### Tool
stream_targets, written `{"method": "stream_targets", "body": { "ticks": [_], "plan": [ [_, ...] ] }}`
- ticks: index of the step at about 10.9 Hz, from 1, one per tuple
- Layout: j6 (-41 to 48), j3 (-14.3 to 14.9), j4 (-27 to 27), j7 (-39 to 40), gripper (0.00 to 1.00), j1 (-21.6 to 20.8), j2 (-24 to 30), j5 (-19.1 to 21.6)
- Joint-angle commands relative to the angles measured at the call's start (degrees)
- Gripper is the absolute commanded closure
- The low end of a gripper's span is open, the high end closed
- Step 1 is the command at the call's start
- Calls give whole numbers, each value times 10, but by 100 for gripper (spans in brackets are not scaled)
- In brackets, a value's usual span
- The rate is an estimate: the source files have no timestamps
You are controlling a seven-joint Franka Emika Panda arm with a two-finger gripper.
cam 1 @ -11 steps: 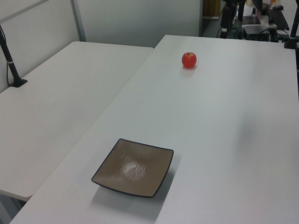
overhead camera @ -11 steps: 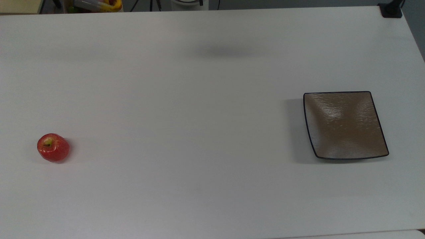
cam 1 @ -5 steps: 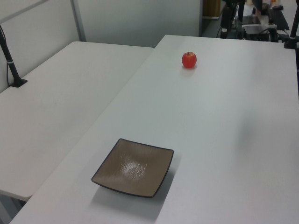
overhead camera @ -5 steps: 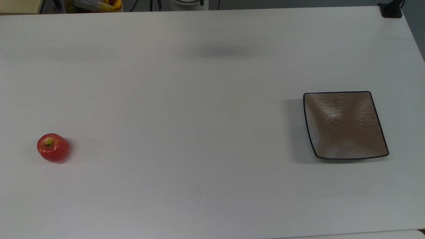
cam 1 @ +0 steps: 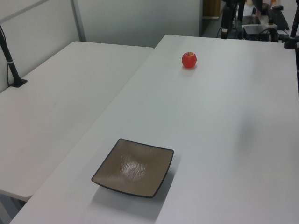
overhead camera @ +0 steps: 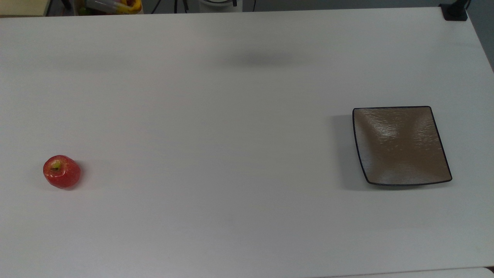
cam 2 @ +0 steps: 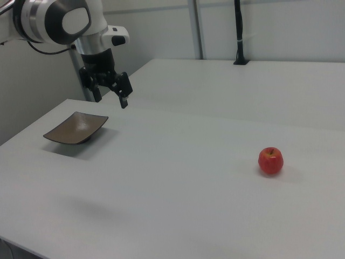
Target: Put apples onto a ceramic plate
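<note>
I see the gripper (cam 2: 110, 91) in the right view, hanging high above the table (cam 2: 178, 178) at the right view's upper left, its two black fingers spread apart with nothing between them. The arm (cam 2: 59, 21) above it is white with a dark joint.

The apple (overhead camera: 61, 172) sits on the bare table, well apart from the plate (overhead camera: 401, 146): far at the top view's left, with the plate at the top view's right. In the left view the apple (cam 1: 189, 59) is far back and the plate (cam 1: 133, 167) is close to the camera; in the right view the apple (cam 2: 270, 161) is at the right and the plate (cam 2: 76, 128) at the left, below the gripper and a little to the right view's left of it. The plate holds nothing.

The top view has a soft grey shadow (overhead camera: 266, 58) on the table near its far edge. The left view shows a second white table (cam 1: 60, 102) butted alongside, a black post (cam 1: 11, 65) clamped to it, and grey wall panels (cam 1: 135, 21) behind.
</note>
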State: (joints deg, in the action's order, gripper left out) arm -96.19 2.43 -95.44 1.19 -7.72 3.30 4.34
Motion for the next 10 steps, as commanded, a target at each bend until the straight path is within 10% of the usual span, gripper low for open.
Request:
{"method": "stream_targets", "body": {
  "ticks": [1, 10],
  "plan": [
    [14, 5, 14, 59, 0, -5, -12, -10],
    [-62, 70, 139, 280, 0, 81, -135, -38]
  ]
}}
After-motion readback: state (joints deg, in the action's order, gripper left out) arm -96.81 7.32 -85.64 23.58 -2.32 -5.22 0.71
